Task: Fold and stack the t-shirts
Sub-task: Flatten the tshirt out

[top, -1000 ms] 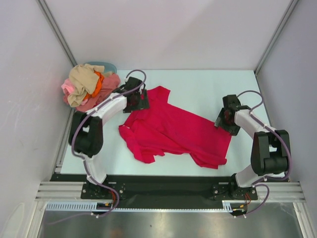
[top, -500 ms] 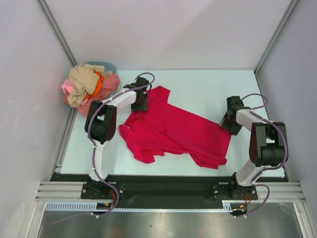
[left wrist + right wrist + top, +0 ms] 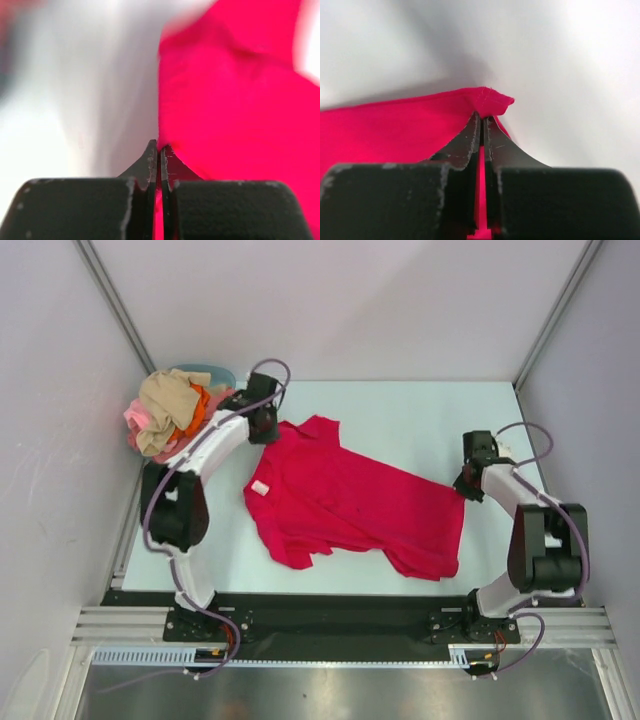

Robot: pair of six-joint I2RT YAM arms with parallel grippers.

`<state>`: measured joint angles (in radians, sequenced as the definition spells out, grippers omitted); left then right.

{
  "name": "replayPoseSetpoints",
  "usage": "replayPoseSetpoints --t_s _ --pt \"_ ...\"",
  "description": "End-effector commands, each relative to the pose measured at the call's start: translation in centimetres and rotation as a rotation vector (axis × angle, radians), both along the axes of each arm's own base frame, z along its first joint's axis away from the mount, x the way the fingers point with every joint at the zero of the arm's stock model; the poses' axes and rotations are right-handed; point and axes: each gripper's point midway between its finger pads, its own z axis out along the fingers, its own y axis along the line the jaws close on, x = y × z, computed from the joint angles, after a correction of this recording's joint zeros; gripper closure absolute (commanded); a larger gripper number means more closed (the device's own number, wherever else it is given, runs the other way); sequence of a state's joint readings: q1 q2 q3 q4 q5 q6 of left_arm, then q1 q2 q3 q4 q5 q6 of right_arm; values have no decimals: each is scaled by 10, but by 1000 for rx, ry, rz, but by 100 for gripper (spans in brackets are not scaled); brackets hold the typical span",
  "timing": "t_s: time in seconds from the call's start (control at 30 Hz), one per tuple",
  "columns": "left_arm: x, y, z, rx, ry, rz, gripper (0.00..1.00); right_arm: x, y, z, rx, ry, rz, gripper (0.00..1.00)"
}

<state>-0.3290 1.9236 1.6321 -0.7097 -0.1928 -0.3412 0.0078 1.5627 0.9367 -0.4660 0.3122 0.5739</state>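
Note:
A crimson-red t-shirt [image 3: 350, 505] lies crumpled on the pale table [image 3: 400, 420], a white label showing near its left edge. My left gripper [image 3: 268, 427] is shut on the shirt's far left edge; in the left wrist view the jaws [image 3: 159, 147] pinch red cloth [image 3: 240, 100]. My right gripper [image 3: 468, 488] is shut on the shirt's right corner; in the right wrist view the closed tips [image 3: 482, 118] hold a small fold of the red cloth [image 3: 395, 130]. The other t-shirts [image 3: 170, 415], beige, pink and orange, sit heaped at the far left corner.
A light-blue round tub [image 3: 215, 373] peeks out behind the heap. White walls with metal rails enclose the table on the left, back and right. A black base rail [image 3: 330, 615] runs along the near edge.
Both grippers have gone from open to shut on the red shirt. The left gripper moved toward the far left with the cloth's edge, spreading the shirt and baring a white label.

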Motion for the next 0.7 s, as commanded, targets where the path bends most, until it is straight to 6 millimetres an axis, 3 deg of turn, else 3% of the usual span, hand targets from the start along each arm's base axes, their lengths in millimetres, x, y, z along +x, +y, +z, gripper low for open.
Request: replayPoseSetpoints --t_s 0.0,0.1,0.13,0.23,0.27,0.33,0.37,0.43,0.47,0.53,0.57,0.63,0.67 --pt "-9 12 134 -36 -315 -35 100 15 -15 89 -91 -255 0 100" --pt "-24 13 186 -72 -450 -81 100 8 -16 167 -112 -464 15 100" --pt "-41 18 222 -96 -542 -86 100 6 -17 198 -127 -536 28 100" --pt "-69 20 268 -138 -691 -139 100 -18 -15 286 -140 -760 42 100" --pt "-93 24 294 -166 -767 -161 100 -27 -13 305 -144 -806 62 100" --pt "-120 28 326 -194 -886 -198 100 -56 -13 360 -155 -945 60 100" --pt "-150 35 354 -220 -987 -217 100 -68 -13 374 -163 -972 64 100" --pt "-181 42 379 -235 -1081 -239 100 -100 -13 407 -171 -1072 62 100" --pt "-214 52 404 -252 -1178 -246 100 -115 -12 427 -174 -1129 66 100" --pt "-245 60 425 -263 -1264 -259 100 -148 -9 453 -174 -1233 77 100" --pt "-270 69 441 -274 -1331 -253 100 -162 -7 464 -168 -1281 89 100" --pt "-293 78 455 -289 -1389 -240 100 -188 -5 479 -157 -1353 90 100" --pt "-295 79 457 -290 -1394 -238 100 -191 -4 479 -156 -1355 95 100"
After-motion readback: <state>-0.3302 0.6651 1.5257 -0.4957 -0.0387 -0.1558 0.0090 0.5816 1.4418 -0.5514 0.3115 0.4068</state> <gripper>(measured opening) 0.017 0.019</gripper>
